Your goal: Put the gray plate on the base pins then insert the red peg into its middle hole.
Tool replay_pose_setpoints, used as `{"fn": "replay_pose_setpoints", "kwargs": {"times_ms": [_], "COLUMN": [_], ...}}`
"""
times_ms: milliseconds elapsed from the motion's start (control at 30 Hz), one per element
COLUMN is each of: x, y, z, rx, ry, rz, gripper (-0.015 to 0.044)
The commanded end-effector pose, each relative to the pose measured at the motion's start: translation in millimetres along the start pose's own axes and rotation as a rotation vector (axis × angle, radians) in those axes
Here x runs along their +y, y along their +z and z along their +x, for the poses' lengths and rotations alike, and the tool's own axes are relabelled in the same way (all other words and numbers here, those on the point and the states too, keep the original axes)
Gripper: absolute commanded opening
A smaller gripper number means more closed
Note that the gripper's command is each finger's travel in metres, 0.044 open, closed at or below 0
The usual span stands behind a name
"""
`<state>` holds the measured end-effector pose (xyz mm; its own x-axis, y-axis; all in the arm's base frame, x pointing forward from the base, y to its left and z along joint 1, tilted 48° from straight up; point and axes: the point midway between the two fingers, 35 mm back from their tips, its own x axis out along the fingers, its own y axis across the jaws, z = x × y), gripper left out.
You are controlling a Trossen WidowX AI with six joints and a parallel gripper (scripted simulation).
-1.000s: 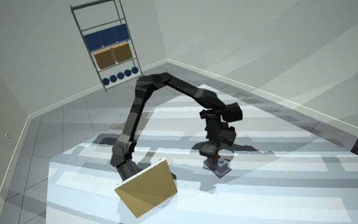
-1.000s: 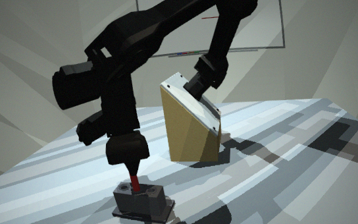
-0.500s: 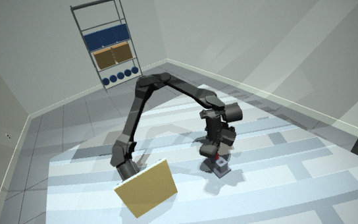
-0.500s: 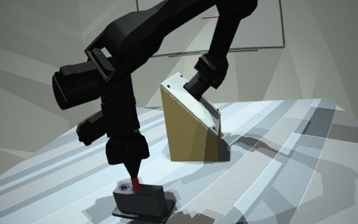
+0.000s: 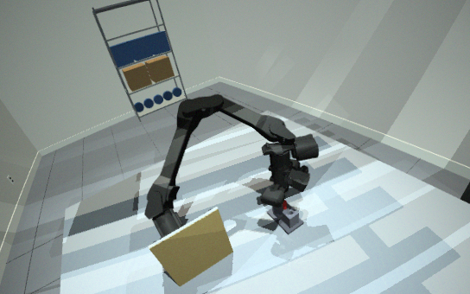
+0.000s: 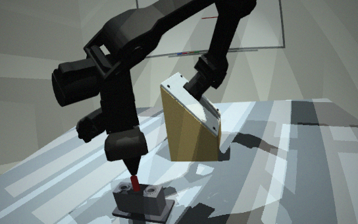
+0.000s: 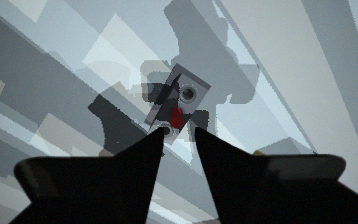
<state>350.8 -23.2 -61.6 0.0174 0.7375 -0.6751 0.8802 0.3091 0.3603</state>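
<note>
The gray plate (image 5: 292,221) (image 6: 154,204) (image 7: 187,105) is a thick block lying flat on the thin dark slab of the base (image 5: 296,226) (image 6: 169,205) (image 7: 193,75), with a ringed hole near each end. The red peg (image 5: 284,205) (image 6: 135,183) (image 7: 176,118) stands in the plate's middle, roughly in line with its side edges. Its upper part sticks out above the top face; its depth inside is hidden. My gripper (image 6: 133,174) (image 7: 179,131) is open, pointing down just above the peg. The wrist view shows a gap between the fingertips, with the peg beyond them.
The arm's yellow wedge-shaped stand (image 5: 194,251) (image 6: 191,135) with its white sloped top is behind the plate in the exterior view. A shelf rack (image 5: 119,78) stands far back. Patchy light and dark shadows cover the table and the plate.
</note>
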Motion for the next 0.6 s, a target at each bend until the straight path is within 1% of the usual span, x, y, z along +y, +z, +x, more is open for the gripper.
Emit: {"fn": "replay_pose_setpoints", "kwargs": {"times_ms": [0, 567], "x": [0.0, -2.9], "y": [-0.1, -0.8], "z": [-3.8, -11.4], "rx": [-0.003, -0.004], "ry": [0.002, 0.001], "rz": [-0.004, -0.004], "gripper": [0.015, 0.015]}}
